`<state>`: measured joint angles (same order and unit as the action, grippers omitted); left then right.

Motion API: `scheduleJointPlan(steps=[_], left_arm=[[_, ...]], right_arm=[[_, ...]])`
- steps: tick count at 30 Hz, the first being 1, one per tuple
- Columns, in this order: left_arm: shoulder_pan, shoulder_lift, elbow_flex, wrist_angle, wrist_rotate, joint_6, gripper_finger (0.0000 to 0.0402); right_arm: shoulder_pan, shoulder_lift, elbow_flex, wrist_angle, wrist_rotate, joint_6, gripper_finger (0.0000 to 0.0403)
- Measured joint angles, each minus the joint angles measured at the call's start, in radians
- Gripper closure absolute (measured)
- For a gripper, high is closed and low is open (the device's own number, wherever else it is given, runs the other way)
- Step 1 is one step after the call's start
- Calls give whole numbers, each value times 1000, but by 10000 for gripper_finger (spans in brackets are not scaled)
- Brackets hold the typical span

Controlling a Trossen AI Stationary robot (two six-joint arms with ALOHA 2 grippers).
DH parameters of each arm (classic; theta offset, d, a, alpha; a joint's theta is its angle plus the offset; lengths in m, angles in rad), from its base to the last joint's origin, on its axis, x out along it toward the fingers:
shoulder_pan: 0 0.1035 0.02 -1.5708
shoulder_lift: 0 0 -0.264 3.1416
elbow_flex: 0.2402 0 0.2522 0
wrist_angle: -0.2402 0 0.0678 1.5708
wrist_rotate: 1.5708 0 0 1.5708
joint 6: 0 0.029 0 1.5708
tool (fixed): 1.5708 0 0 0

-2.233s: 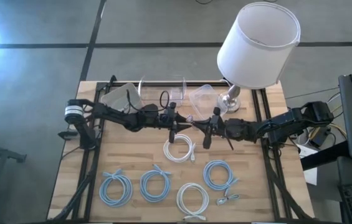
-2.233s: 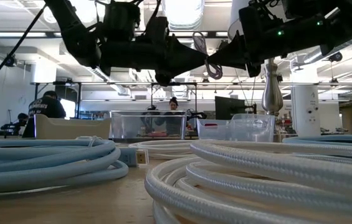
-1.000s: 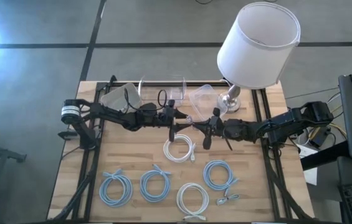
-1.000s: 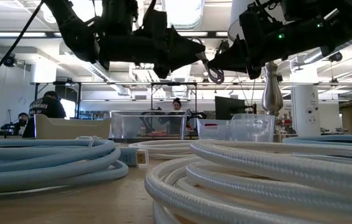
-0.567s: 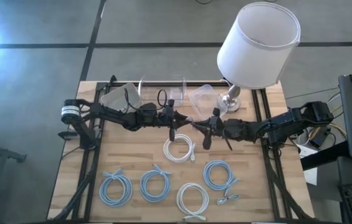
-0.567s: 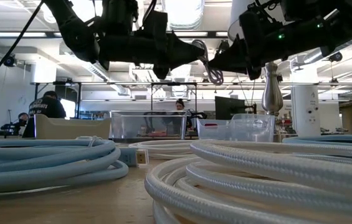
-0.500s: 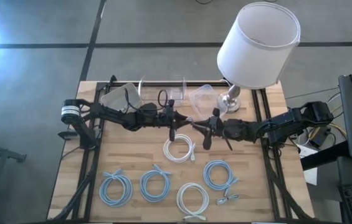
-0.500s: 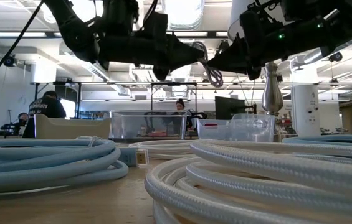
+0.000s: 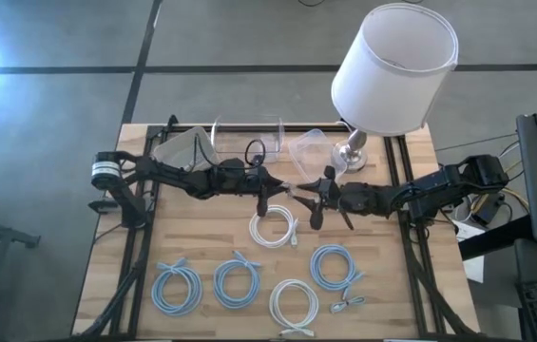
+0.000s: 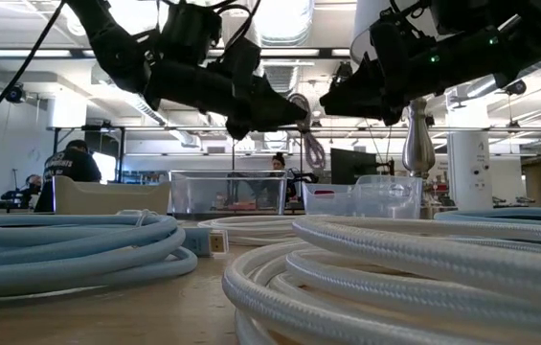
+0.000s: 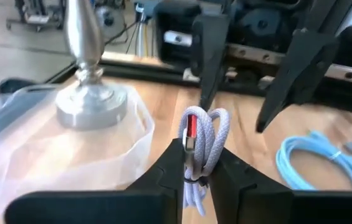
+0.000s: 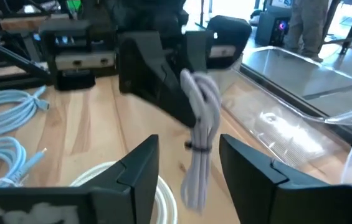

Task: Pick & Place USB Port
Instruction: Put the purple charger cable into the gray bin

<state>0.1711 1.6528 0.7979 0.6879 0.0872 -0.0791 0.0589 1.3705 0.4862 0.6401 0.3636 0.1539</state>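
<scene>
A small tied bundle of grey USB cable (image 11: 204,140) with a red-tipped plug (image 11: 190,126) hangs above the middle of the table (image 9: 201,237); my left gripper (image 11: 199,154) is shut on it. In the high view the left gripper (image 9: 273,186) reaches in from the left and the bundle (image 9: 290,187) shows at its tip. My right gripper (image 12: 189,142) faces it from the right, open. Its fingers stand on either side of the hanging bundle (image 12: 199,118) with gaps showing, touching nothing. In the low view the bundle (image 10: 308,129) dangles well above the wood. My left gripper pinches the bundle's upper part (image 11: 195,163), just below the red plug, between its two fingers. The fingers (image 11: 166,177) come nearly level from the table's left. The looped top stands past the fingertips, and the rest (image 12: 194,174) hangs slack below, clear of the table.
Several coiled cables lie on the near half: a white one (image 9: 273,228) under the grippers, blue ones (image 9: 176,288) (image 9: 335,266), another white one (image 9: 294,302). A lamp (image 9: 393,66) with a metal base (image 9: 352,152) and clear containers (image 9: 249,138) stand along the far edge.
My left gripper has shut on the bundle and tipped downward. My right gripper has opened and let go, staying where it was. The bundle now hangs lower, from the left fingers alone.
</scene>
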Motion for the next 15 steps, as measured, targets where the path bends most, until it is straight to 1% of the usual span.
scheduleJointPlan(steps=[4,10,13,15], left_arm=[[12,-90,0,-191,-76,8,341],[31,-315,0,-565,-223,27,344],[37,-441,7,-776,-333,25,343],[41,-518,21,-914,-429,15,343]], right_arm=[[0,0,0,-10,2,0,234],[0,0,0,-10,2,0,236],[0,0,0,-12,2,1,239],[0,0,0,-12,2,0,241]])
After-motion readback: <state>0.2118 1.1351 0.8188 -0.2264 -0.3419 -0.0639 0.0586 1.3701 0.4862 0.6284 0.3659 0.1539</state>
